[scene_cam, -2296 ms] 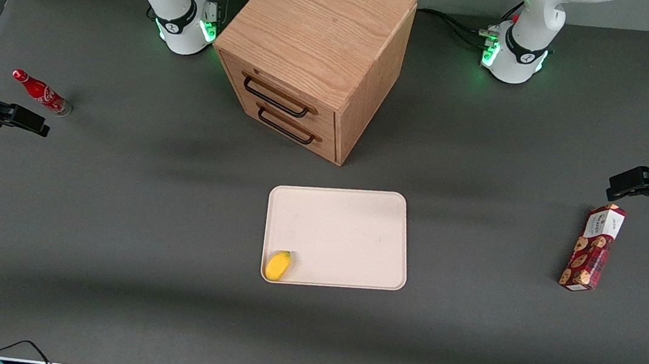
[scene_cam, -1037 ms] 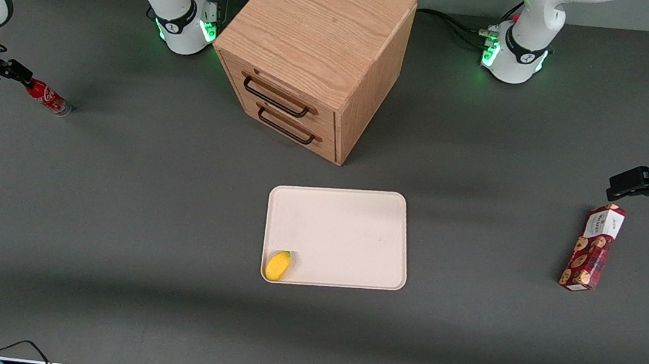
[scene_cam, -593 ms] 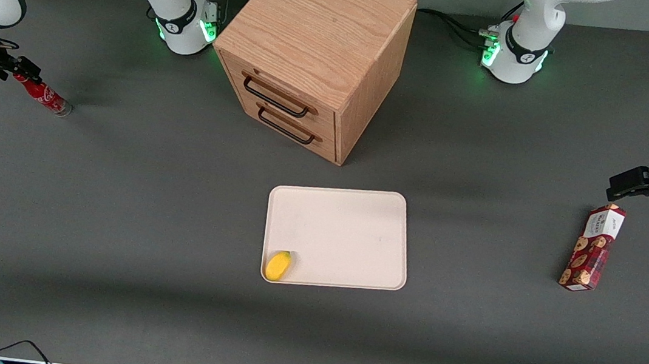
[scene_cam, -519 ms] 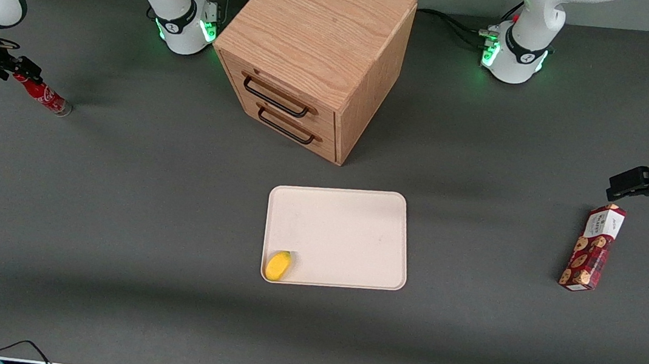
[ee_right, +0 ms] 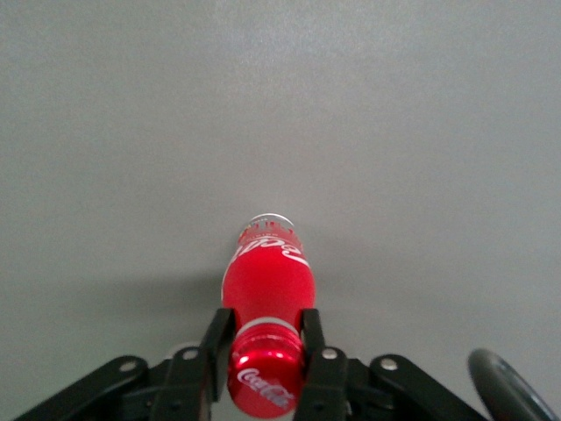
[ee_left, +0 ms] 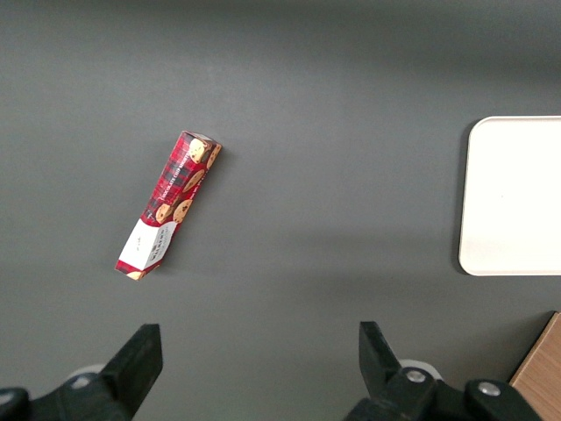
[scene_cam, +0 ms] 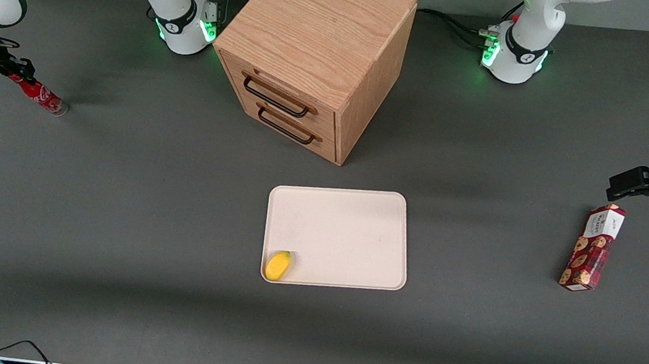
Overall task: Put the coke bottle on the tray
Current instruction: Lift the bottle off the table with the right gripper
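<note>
The coke bottle (scene_cam: 44,96), small and red with a silvery base, stands on the grey mat at the working arm's end of the table. My gripper (scene_cam: 17,77) is at its cap end. In the right wrist view the gripper (ee_right: 266,351) has its two black fingers (ee_right: 217,344) pressed on either side of the bottle's (ee_right: 267,281) neck, just under the red cap. The cream tray (scene_cam: 350,227) lies flat in the middle of the table, nearer the front camera than the cabinet and far from the bottle.
A wooden drawer cabinet (scene_cam: 316,40) stands at the middle back. A small yellow object (scene_cam: 278,265) lies in one near corner of the tray. A red cookie box (scene_cam: 592,246) lies toward the parked arm's end and shows in the left wrist view (ee_left: 166,206).
My gripper came from nearer the camera over to the bottle's cap and closed round its neck. The bottle's base has shifted slightly toward the table's end.
</note>
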Robot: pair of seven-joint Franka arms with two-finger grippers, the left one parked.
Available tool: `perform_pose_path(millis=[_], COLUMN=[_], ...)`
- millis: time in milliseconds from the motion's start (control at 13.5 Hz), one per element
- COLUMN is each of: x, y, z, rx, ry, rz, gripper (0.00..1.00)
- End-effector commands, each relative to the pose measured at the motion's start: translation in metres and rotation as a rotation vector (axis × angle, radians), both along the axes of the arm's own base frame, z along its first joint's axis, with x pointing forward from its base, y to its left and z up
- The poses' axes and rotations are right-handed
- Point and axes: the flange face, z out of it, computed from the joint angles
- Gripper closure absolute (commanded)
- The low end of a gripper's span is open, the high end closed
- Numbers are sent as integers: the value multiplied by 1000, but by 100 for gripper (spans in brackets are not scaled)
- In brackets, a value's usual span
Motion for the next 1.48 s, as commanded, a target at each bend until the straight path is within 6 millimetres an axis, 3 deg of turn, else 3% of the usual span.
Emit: perform_pose_path(millis=[0,222,370,519,815,963,1111,1259,1407], x=[-4,0,13,42,111,148,187,216,230], y=[2,1,6,14,48,88,152,229,304], z=[1,8,25,63,178,238,296,332,352], rx=[-4,-10,-12,-16,-67,-56,-41,-53,-20], ry=[-4,-17,-24,24,86,73,65,73,50], rz=[17,17,14,30,42,33,-13,-62,-112], gripper=[100,100,100,100,100,100,100,100,100])
